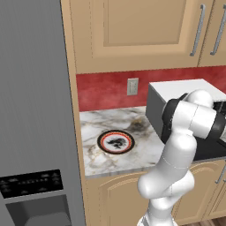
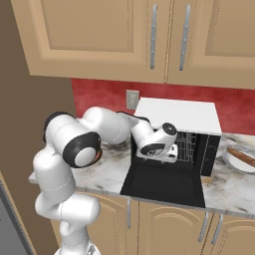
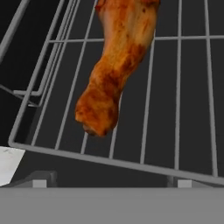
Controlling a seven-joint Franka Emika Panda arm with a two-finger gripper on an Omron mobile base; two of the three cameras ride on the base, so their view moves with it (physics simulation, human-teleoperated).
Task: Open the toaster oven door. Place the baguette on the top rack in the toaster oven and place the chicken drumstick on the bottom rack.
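1. Looking along the pincer in the hand view, we see the chicken drumstick [image 3: 114, 70] lying on a silver wire rack [image 3: 183, 100] straight ahead of the fingertips [image 3: 42, 179]. Its knobby end points back at us and stops short of the rack's front rail. We cannot tell from this view which rack it is.
2. Our pincer [image 2: 174, 152] stands wide, both tips low and far apart, holding nothing.
3. From the right base view we see what the hand view misses: the toaster oven [image 2: 179, 117] with its white top, the toaster oven door [image 2: 164, 184] folded flat below the pincer, and the hand at the oven's mouth.
4. Off to the pincer's right, well apart, the baguette [image 2: 242, 157] lies on a plate [image 2: 234, 164] on the counter.
5. From the left base view we see a red-rimmed plate [image 1: 115, 142] on the marble counter [image 1: 92, 128], to the pincer's left and behind it, beside the grey fridge [image 1: 35, 110].
6. Open rack spreads on both sides of the drumstick.
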